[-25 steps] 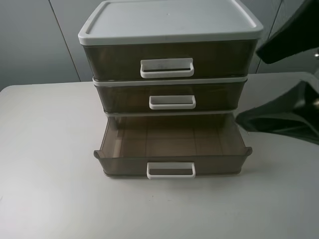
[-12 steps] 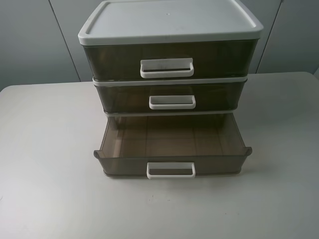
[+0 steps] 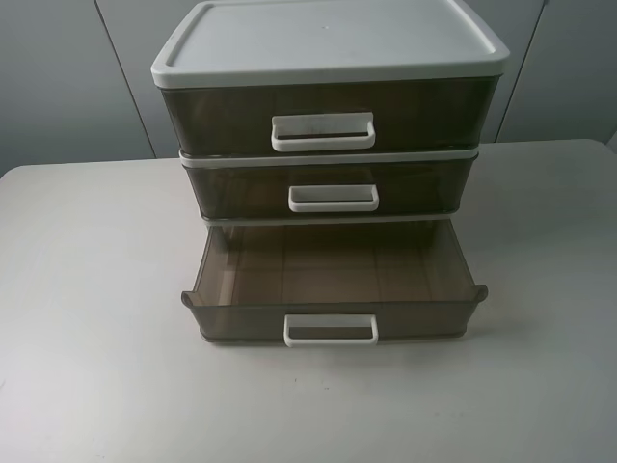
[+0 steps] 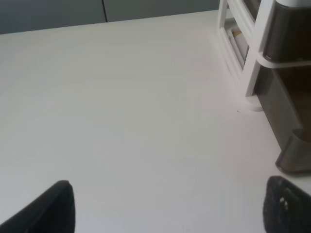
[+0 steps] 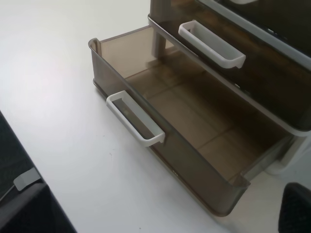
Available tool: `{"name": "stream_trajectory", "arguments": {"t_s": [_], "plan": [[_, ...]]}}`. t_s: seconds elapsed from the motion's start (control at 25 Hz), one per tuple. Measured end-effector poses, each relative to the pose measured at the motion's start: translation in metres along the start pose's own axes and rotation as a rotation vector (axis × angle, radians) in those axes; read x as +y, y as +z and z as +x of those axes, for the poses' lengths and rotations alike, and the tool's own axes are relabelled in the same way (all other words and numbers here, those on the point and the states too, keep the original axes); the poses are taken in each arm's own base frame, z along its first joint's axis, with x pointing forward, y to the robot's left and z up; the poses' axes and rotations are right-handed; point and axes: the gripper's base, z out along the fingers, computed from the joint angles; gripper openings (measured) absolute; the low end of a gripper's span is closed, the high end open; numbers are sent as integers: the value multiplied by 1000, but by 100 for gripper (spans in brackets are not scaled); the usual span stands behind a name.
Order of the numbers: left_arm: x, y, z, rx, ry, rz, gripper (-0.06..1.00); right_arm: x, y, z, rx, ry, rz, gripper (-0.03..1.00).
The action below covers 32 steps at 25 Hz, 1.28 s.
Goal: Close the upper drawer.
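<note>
The upper drawer (image 3: 424,185), the middle of three, is smoky-brown with a white loop handle (image 3: 333,198) and sits pushed in flush with the cabinet front. The right wrist view shows its handle (image 5: 211,44) too. The identical lowest drawer (image 3: 333,275) is pulled out and empty, and also shows in the right wrist view (image 5: 189,121). No gripper shows in the exterior view. My left gripper (image 4: 170,206) is open over the bare table, to the left of the cabinet. My right gripper (image 5: 160,208) is open, in front of the lowest drawer.
The taller top drawer (image 3: 424,111) with a wider handle is shut under the white lid (image 3: 328,39). The cabinet stands at the back middle of the white table (image 3: 96,338). The left wrist view shows the cabinet's side (image 4: 252,53) and the open drawer's corner (image 4: 294,155).
One second ago the right arm showed at the right edge of the exterior view; it has since left that view. The drawers have not moved.
</note>
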Motion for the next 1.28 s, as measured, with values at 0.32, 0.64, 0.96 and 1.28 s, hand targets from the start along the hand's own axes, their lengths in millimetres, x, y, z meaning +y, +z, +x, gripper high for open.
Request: {"name": "stream_trajectory", "arguments": {"t_s": [0.32,0.64,0.96,1.28], "plan": [[0,0,0,0,0,0,74,-2,0,0,5,67,86,70],[0,0,0,0,0,0,74,2,0,0,39,298,499,70],[0,0,0,0,0,0,74,4,1,0,65,464,800,70],[0,0,0,0,0,0,74,4,1,0,65,468,808,70]]}}
